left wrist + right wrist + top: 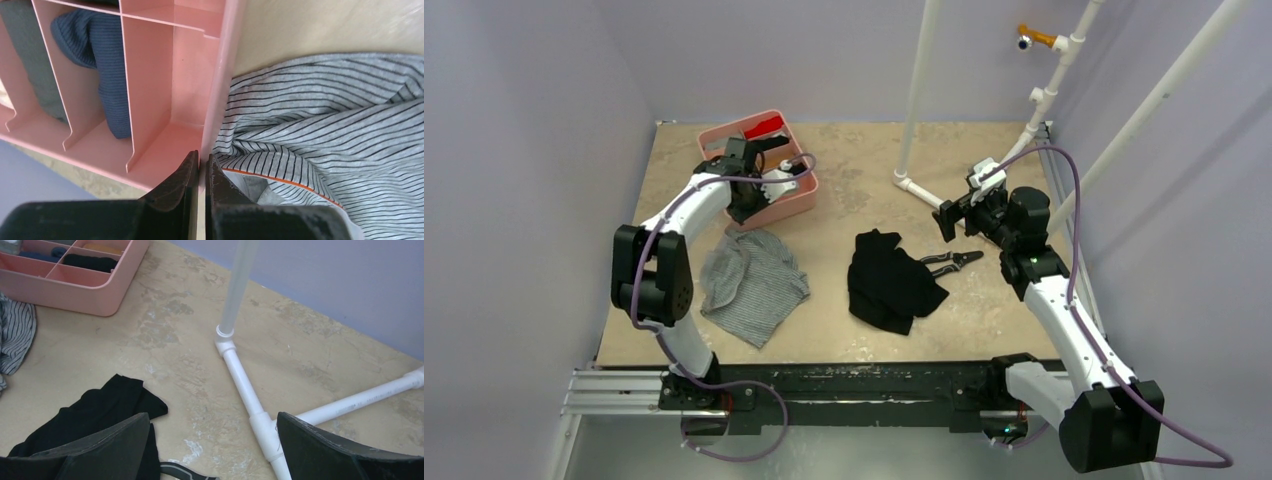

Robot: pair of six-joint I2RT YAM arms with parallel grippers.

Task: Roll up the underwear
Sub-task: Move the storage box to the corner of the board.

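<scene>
The grey striped underwear (752, 280) with an orange-red edge lies crumpled at the left, its top touching the pink tray (809, 197). In the left wrist view the striped cloth (325, 110) bunches against the tray's outer wall (220, 90). My left gripper (202, 159) is shut on that thin wall, one finger inside the tray and one on the cloth side; from above, the left gripper (744, 210) sits at the tray's near edge. The black underwear (889, 282) lies crumpled mid-table. My right gripper (956, 205) hovers open above and right of the black underwear (95, 410), holding nothing.
The tray's compartments hold a rolled blue cloth (100, 60) and a grey one (30, 60). Black-handled pliers (952, 262) lie right of the black garment. A white pipe frame (245, 385) stands on the table at the back right. Walls close in on both sides.
</scene>
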